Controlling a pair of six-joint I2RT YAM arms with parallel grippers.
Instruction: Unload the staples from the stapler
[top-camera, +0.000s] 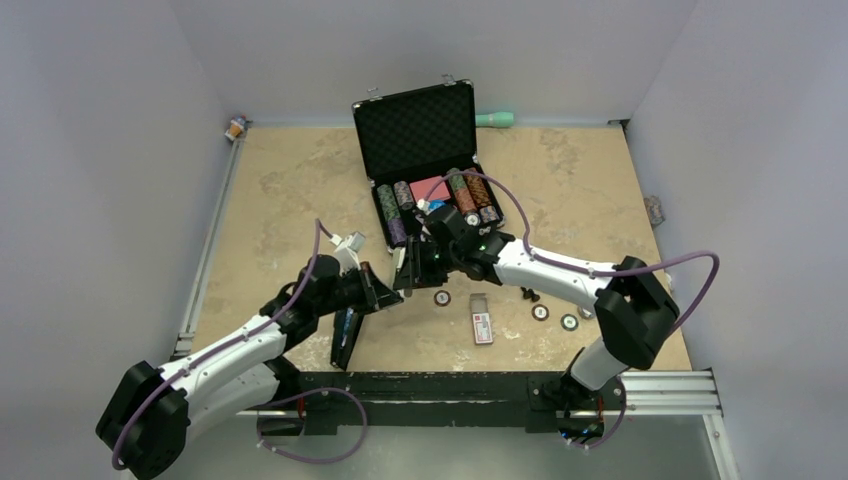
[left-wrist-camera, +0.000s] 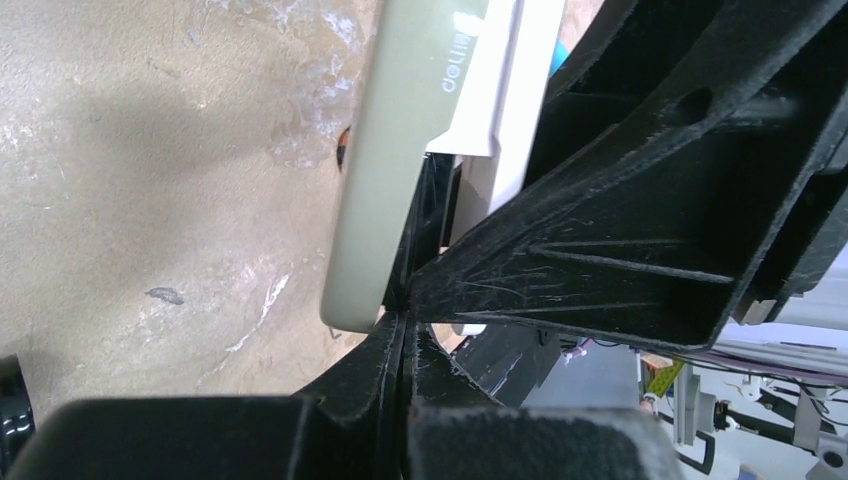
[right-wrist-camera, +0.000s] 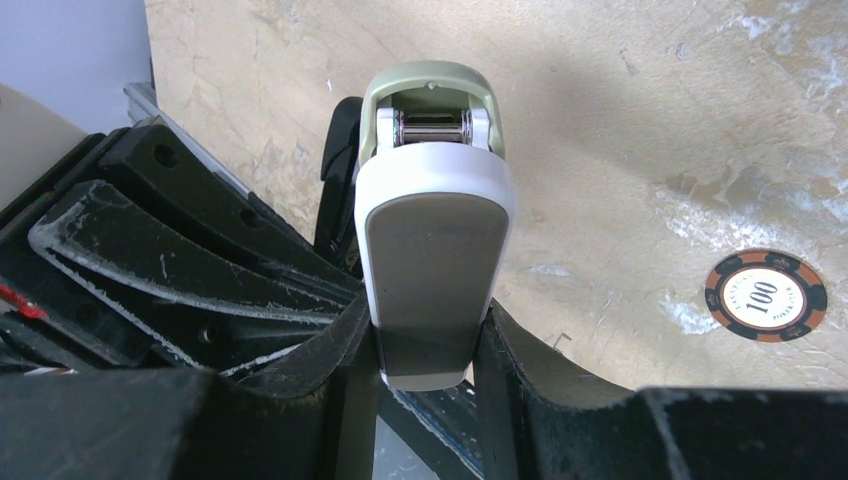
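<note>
Gripped the stapler (right-wrist-camera: 430, 230) across its width in the right gripper (right-wrist-camera: 425, 345), apparently raised off the table (top-camera: 290, 200) near its middle, just in front of the open case (top-camera: 415, 130). Ran its long axis back from those fingers toward the case, hinge end farthest. Had the left gripper (left-wrist-camera: 400, 315) clenched, nothing visible between its fingers, tips touching the stapler's lower edge (the nearer tool for any prying, by the look of it). Showed a pale sage-green shell over a white body, a metal pin bare at the hinge. Could not tell whether opened; no staples on view.
</note>
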